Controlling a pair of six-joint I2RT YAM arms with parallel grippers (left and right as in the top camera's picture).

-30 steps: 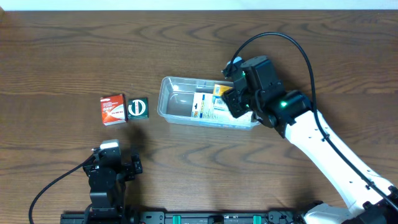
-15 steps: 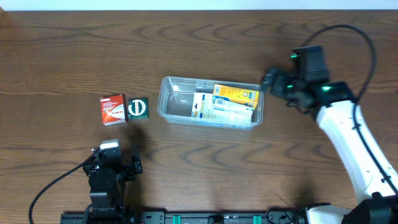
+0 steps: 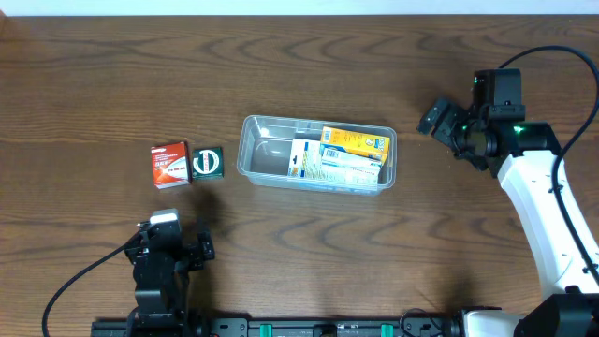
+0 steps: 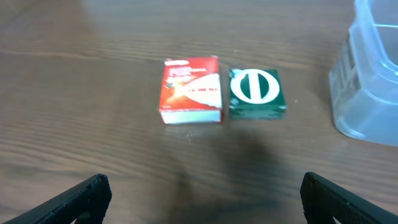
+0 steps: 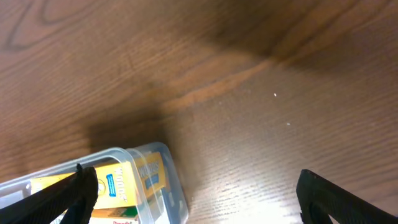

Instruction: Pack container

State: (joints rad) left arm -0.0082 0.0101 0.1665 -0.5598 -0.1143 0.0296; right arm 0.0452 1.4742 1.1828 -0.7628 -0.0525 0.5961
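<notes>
The clear plastic container point(image 3: 262, 154) lies at the table's middle with a yellow box point(image 3: 354, 142) and white printed boxes point(image 3: 309, 159) in its right half. Its corner with the yellow box point(image 5: 118, 180) shows at the bottom left of the right wrist view. My right gripper point(image 3: 438, 120) hovers open and empty to the right of the container, apart from it. A red box point(image 3: 170, 165) and a green box point(image 3: 208, 163) lie side by side left of the container. My left gripper point(image 4: 202, 196) stands open and empty near the front edge, short of the red box point(image 4: 191, 90) and green box point(image 4: 256, 92).
The container's rounded end point(image 4: 367, 81) fills the right edge of the left wrist view. The right arm's white link point(image 3: 547, 215) runs down the right side of the table. Bare brown wood surrounds everything.
My right gripper has let go of a box inside the container, opened, and drawn back to the right, away from the container. The left arm has stayed still.
</notes>
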